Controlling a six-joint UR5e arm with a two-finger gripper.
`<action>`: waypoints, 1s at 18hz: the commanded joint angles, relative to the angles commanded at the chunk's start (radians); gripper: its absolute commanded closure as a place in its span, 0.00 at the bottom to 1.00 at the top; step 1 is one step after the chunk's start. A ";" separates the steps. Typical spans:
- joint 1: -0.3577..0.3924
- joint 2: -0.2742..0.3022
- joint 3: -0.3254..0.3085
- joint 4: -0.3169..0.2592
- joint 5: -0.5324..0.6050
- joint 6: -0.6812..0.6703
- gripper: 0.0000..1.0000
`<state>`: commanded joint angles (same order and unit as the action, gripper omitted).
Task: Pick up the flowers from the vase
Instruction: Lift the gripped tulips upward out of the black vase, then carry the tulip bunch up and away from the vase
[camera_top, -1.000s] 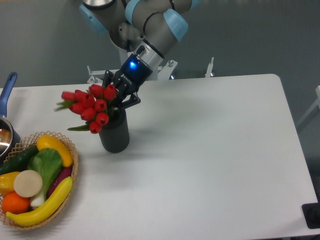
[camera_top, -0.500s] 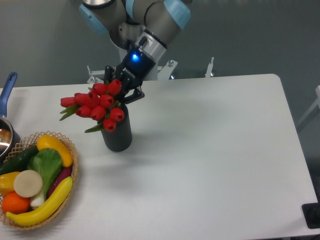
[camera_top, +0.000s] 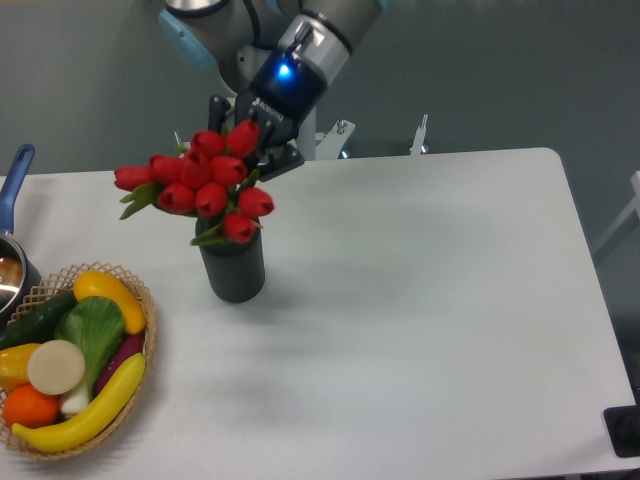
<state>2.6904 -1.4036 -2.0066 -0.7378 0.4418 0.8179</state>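
The flowers (camera_top: 205, 185), a bunch of red tulip buds with green leaves, hang tilted to the left just above the mouth of the vase (camera_top: 232, 270). The vase is a dark ribbed cylinder standing upright on the white table. My gripper (camera_top: 262, 158) sits behind and to the right of the buds, shut on the flowers' stems. The stems and the fingertips are mostly hidden by the buds. The lowest bud still overlaps the vase's rim in this view.
A wicker basket (camera_top: 140, 300) with toy fruit and vegetables stands at the front left. A pot with a blue handle (camera_top: 14, 180) sits at the left edge. The white table (camera_top: 430, 300) stretches to the right.
The gripper has risen and shifted slightly right with the flowers, drawing the bunch up from the vase. The vase has stayed in place.
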 joint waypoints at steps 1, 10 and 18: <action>0.012 0.000 0.012 0.000 -0.011 -0.025 1.00; 0.138 -0.014 0.077 0.003 -0.022 -0.062 1.00; 0.229 -0.184 0.127 0.008 0.254 0.260 1.00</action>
<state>2.9192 -1.5875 -1.8792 -0.7302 0.6956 1.0779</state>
